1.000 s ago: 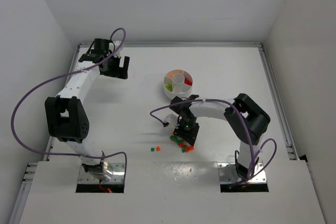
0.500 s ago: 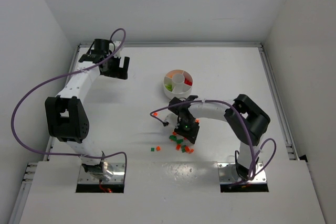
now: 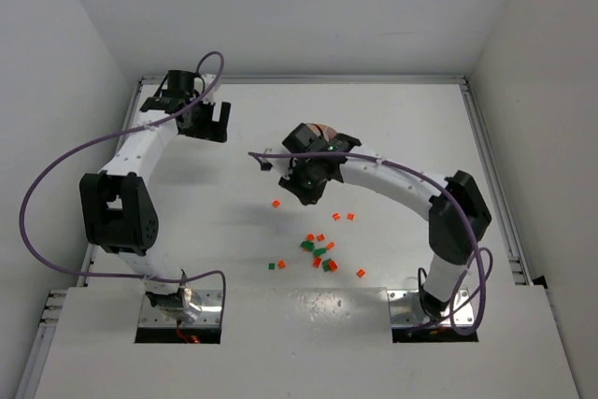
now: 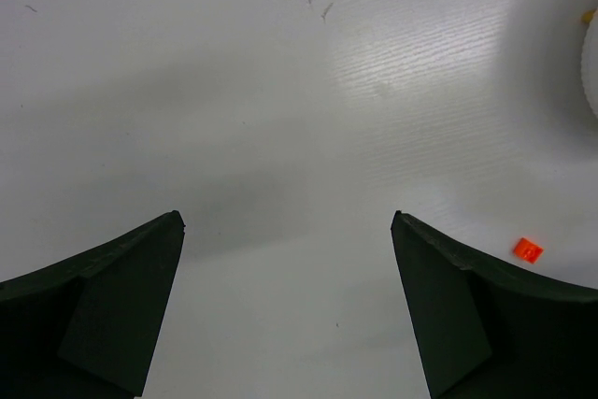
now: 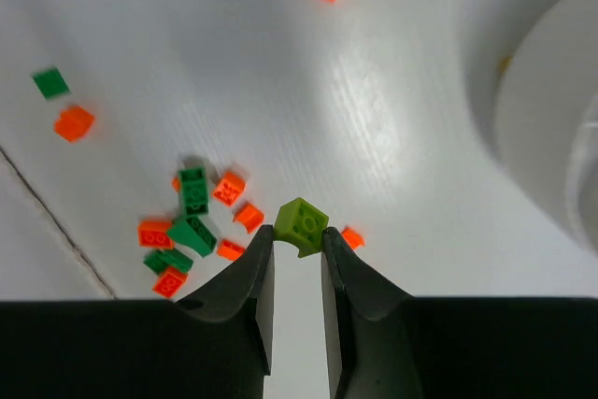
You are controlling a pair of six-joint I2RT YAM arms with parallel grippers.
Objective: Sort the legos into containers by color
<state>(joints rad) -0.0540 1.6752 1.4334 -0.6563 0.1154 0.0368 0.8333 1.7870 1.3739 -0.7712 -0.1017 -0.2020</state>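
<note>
A second ago my right gripper (image 5: 297,238) was down in the pile of loose legos (image 5: 193,231) near my base. It has now lifted away and swung toward twelve o'clock, arriving just short of the white dish (image 5: 551,137), which my wrist mostly hides from above. Its jaws are clamped on a single lime-green brick (image 5: 301,223). From my wrist, the dish wall curves at three o'clock of that brick, and the pile lies off at eight o'clock. The pile looks more scattered than it was, with a few orange pieces knocked outward. My left gripper (image 4: 288,221) sits far off at ten o'clock, fingers wide apart and holding nothing. I judge the pick done; next I must find the green compartment and release.
</note>
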